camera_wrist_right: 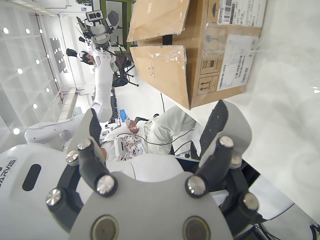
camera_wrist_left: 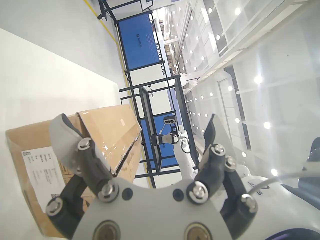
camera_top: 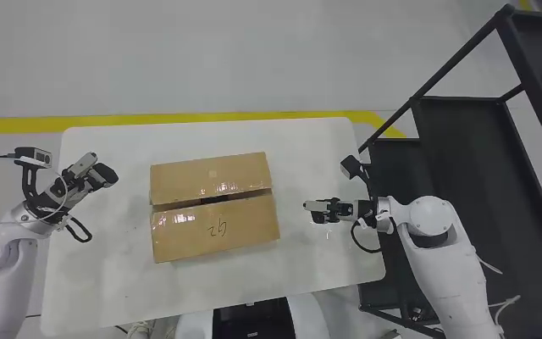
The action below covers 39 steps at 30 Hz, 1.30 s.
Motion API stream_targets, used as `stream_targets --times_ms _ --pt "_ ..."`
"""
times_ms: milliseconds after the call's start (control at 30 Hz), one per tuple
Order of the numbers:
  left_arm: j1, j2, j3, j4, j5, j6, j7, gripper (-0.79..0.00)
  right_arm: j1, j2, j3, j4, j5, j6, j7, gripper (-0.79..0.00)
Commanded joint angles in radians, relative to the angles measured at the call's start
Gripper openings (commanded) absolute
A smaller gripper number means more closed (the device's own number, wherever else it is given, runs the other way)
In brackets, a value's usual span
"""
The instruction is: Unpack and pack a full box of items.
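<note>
A brown cardboard box (camera_top: 212,206) lies in the middle of the white table (camera_top: 313,152), its two top flaps folded down with a narrow gap between them. Shipping labels cover its end faces. My left gripper (camera_top: 95,172) hovers off the box's left end, open and holding nothing; the left wrist view has the box (camera_wrist_left: 105,136) just beyond the fingers (camera_wrist_left: 62,131). My right gripper (camera_top: 310,206) sits off the box's right end, also open and empty, with the box (camera_wrist_right: 200,38) a short way ahead of it.
A black metal rack (camera_top: 457,152) stands close against the table's right side. A yellow floor line (camera_top: 169,123) runs behind the table. Bare table surface surrounds the box on all sides.
</note>
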Motion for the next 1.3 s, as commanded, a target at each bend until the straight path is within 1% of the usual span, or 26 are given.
stream_targets --times_ms 0,233,300,400,533,667,833,1067,1267 --pt "0.0 0.0 0.0 0.0 0.0 0.0 0.0 0.0 0.0 0.0 0.0 0.0 0.0 0.0 0.0 0.0" --pt "0.0 0.0 0.0 0.0 0.0 0.0 0.0 0.0 0.0 0.0 0.0 0.0 0.0 0.0 0.0 0.0" --pt "0.0 0.0 0.0 0.0 0.0 0.0 0.0 0.0 0.007 -0.001 -0.015 -0.006 0.018 -0.013 0.001 0.0" --pt "0.0 0.0 0.0 0.0 0.0 0.0 0.0 0.0 0.063 0.0 -0.068 0.026 0.014 -0.023 0.034 0.0" --pt "0.0 0.0 0.0 0.0 0.0 0.0 0.0 0.0 0.155 -0.003 -0.143 0.109 0.023 -0.032 0.05 0.0" --pt "0.0 0.0 0.0 0.0 0.0 0.0 0.0 0.0 0.23 -0.009 -0.213 0.198 0.015 -0.063 0.027 0.0" --pt "0.0 0.0 0.0 0.0 0.0 0.0 0.0 0.0 0.305 -0.021 -0.29 0.307 0.039 -0.135 -0.012 0.0" --pt "0.0 0.0 0.0 0.0 0.0 0.0 0.0 0.0 0.362 -0.029 -0.355 0.399 0.056 -0.189 -0.021 0.0" --pt "0.0 0.0 0.0 0.0 0.0 0.0 0.0 0.0 0.368 -0.028 -0.383 0.385 0.101 -0.207 0.016 0.0"
